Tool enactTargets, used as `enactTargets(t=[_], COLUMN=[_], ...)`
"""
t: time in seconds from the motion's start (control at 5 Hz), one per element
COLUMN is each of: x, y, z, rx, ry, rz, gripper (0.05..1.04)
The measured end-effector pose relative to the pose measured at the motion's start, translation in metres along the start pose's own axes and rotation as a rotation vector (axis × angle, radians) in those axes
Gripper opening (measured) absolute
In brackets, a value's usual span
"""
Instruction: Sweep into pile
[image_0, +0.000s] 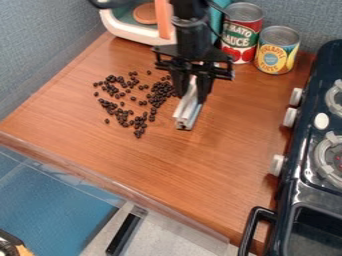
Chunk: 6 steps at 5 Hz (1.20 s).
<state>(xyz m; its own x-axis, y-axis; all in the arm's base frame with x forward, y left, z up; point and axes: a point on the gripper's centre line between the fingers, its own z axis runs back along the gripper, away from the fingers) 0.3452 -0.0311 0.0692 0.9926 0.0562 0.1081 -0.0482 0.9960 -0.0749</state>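
Note:
My gripper (190, 92) hangs over the upper middle of the wooden counter, shut on a whitish-grey sweeping tool (189, 109). The tool slants down toward the viewer, its lower end at or close to the counter surface. Just left of it lie many small dark beans (160, 94), densest beside the tool and the gripper. More beans (120, 112) spread loosely to the left and toward the front, with bare wood showing among them. Some of the counter behind the gripper and tool is hidden.
Two cans, one red (242, 32) and one yellow (276, 50), stand at the back right. A white and teal toy (137, 25) is at the back left. Along the right runs a dark stove (314, 185) with white knobs. The counter's front edge (120, 186) slants below.

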Motion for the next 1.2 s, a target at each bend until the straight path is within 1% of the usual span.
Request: enactTargets(t=[0.2, 0.4, 0.6, 0.8, 1.0, 1.2], x=[0.012, 0.027, 0.042, 0.053, 0.06, 0.061], y=[-0.021, -0.032, -0.034, -0.023, 0.008, 0.035], z=[-0.03, -0.046, -0.053, -0.051, -0.047, -0.044], rx=[0.047, 0.077, 0.082, 0.068, 0.051, 0.055], ry=[0.025, 0.021, 0.018, 0.017, 0.019, 0.018], rz=[-0.016, 0.016, 0.078, 0.163, 0.311, 0.392], gripper=[0.359, 0.359, 0.359, 0.359, 0.359, 0.359])
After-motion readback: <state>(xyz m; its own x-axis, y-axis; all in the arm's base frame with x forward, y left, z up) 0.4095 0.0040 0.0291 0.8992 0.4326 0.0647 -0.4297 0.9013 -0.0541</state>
